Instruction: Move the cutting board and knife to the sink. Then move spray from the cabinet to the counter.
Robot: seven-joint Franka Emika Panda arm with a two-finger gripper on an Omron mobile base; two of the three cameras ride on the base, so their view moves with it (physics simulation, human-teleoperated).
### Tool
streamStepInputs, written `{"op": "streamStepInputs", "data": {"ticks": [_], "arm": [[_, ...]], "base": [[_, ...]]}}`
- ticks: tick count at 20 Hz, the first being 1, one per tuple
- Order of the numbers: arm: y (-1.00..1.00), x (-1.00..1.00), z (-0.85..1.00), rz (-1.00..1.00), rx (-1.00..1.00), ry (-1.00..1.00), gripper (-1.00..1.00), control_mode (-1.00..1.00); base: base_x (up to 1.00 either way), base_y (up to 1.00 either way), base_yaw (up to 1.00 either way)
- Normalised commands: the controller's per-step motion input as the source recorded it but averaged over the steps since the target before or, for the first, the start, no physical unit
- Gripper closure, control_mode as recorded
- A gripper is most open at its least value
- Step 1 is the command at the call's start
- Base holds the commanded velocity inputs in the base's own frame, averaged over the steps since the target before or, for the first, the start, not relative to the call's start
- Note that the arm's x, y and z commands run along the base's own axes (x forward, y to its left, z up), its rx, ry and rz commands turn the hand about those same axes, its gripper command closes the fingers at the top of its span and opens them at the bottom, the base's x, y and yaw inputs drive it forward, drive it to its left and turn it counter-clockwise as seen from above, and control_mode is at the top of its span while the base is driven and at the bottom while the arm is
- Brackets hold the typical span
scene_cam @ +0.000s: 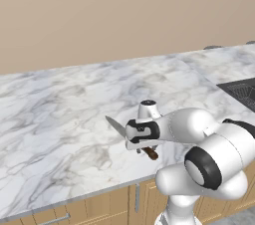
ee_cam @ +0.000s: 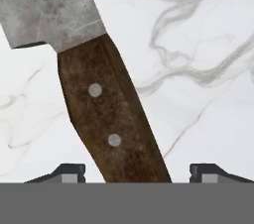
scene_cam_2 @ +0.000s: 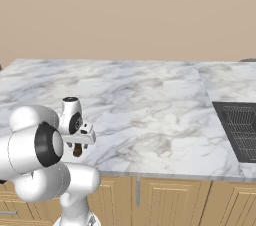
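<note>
The knife [ee_cam: 111, 119] lies flat on the white marble counter [scene_cam: 60, 119] near its front edge. Its silver blade [scene_cam: 115, 126] points left and its dark wooden handle [scene_cam: 151, 154] points toward the counter edge. My gripper [ee_cam: 138, 172] hangs straight down over the handle, open, with one fingertip [ee_cam: 69, 171] on each side and a gap between each tip and the wood. From the right base view the gripper [scene_cam_2: 78, 145] stands just above the handle end [scene_cam_2: 77, 150]. The dark grey sink [scene_cam_2: 240, 127] is far to the right. The cutting board, spray and cabinet are out of view.
The counter's front edge [scene_cam: 124, 184] runs just below the knife, with wood drawer fronts [scene_cam_2: 170, 200] under it. A tan wall [scene_cam: 124, 15] backs the counter. Clear counter lies between the knife and the sink [scene_cam: 241, 92].
</note>
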Motion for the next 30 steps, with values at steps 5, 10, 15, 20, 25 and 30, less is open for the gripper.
{"op": "streamStepInputs", "data": {"ticks": [5,10,15,20,25,30], "arm": [[-0.04,-0.04,-0.21,0.06,0.0,0.0,1.0,-1.0],[-0.11,-0.01,-0.01,0.19,0.02,-0.05,1.0,-1.0],[-0.04,-0.06,0.31,0.18,0.05,-0.12,1.0,-1.0],[-0.01,-0.06,0.47,0.14,0.03,-0.06,1.0,-1.0],[-0.05,-0.07,0.45,0.05,0.0,0.0,1.0,-1.0],[-0.03,-0.09,0.36,0.0,0.0,0.0,1.0,-1.0]], "base": [[0.0,0.0,0.0],[0.0,0.0,0.0],[0.0,0.0,0.0],[0.0,0.0,0.0],[0.0,0.0,0.0],[0.0,0.0,0.0]]}}
